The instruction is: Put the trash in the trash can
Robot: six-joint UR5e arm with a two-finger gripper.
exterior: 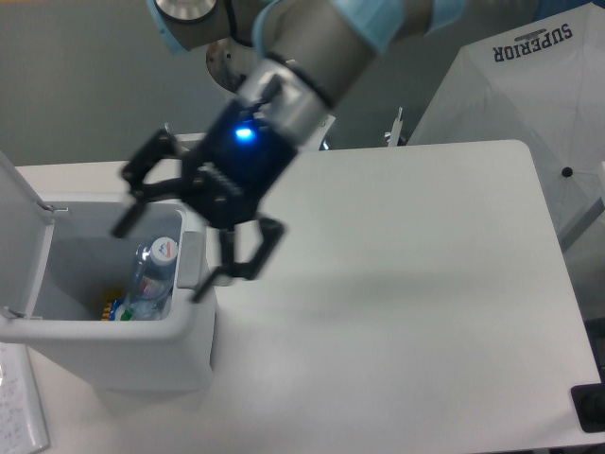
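Gripper [163, 257] spread wide, nothing between the fingers, nothing gripped. One finger [142, 194] hanging over the open mouth of the trash can [142, 355], its tip above the back of the cavity; the other finger [248, 260] outside the right wall of the can, tip close to the grey front latch [189, 260], contact there impossible to judge. Blue light lit on the black gripper body, wrist and arm [321, 47] rising up and away to the right of the can.

Inside the can: clear crinkled bottle [151, 279] lying against the right inner wall, capped end up, with a small scrap of yellow and green [112, 307] at the bottom just left of it; too little shown to tell what that scrap is. Lid [21, 236] flipped up on the left side of the can, standing nearly upright.

Can at the left front corner of the white table [406, 284], its front wall near the front table edge. Right of the can, a broad bare stretch of tabletop running to the rounded far-right corner. Behind the can, a narrow strip of table before the back edge. Past the right table edge, well away from the can, a white cover printed SUPERIOR [529, 85]. Left of the can, at the front, a slip of white printed sheet [19, 407].
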